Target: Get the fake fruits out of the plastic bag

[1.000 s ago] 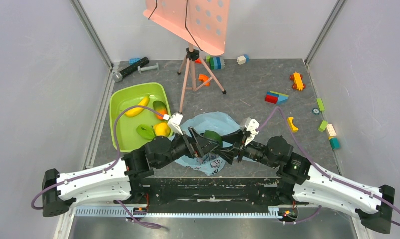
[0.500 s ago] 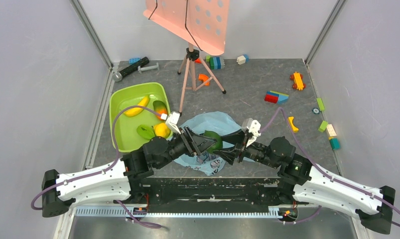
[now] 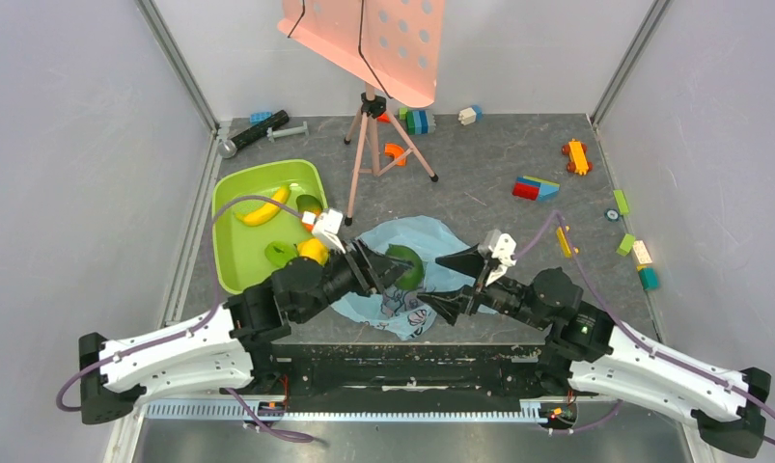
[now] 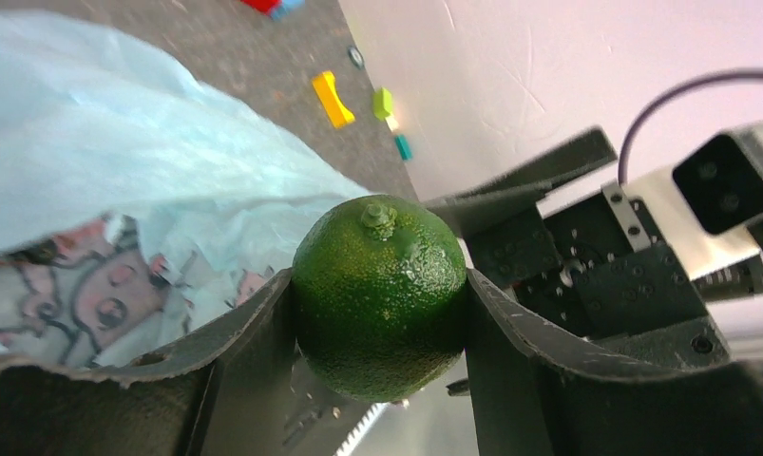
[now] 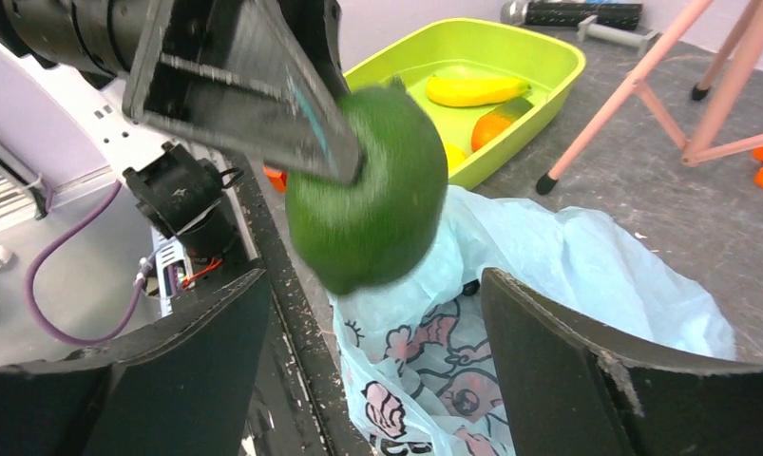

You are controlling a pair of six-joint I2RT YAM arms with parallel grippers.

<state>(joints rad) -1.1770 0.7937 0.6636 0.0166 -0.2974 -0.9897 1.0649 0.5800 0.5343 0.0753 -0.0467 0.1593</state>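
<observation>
My left gripper (image 3: 395, 271) is shut on a round dark-green fake fruit (image 3: 404, 264), held above the light-blue plastic bag (image 3: 422, 237). The fruit sits in the middle of the left wrist view (image 4: 380, 293) and shows in the right wrist view (image 5: 368, 201). The bag's cartoon print shows in the left wrist view (image 4: 102, 294) and the right wrist view (image 5: 434, 370). My right gripper (image 3: 445, 282) is open and empty, just right of the fruit, over the bag. A yellow banana (image 3: 265, 206), an orange fruit (image 3: 314, 250) and green fruits (image 3: 283, 254) lie in the lime-green tub (image 3: 231, 236).
A pink tripod (image 3: 375, 135) with a pink perforated panel (image 3: 373, 43) stands behind the bag. Toy bricks (image 3: 536, 187) lie scattered at the back and right (image 3: 639, 256). A black tool (image 3: 263, 129) lies at the back left. Grey walls enclose the table.
My left gripper has closed on the green fruit and taken it over from the right gripper. My right gripper has opened wide and pulled back slightly to the right.
</observation>
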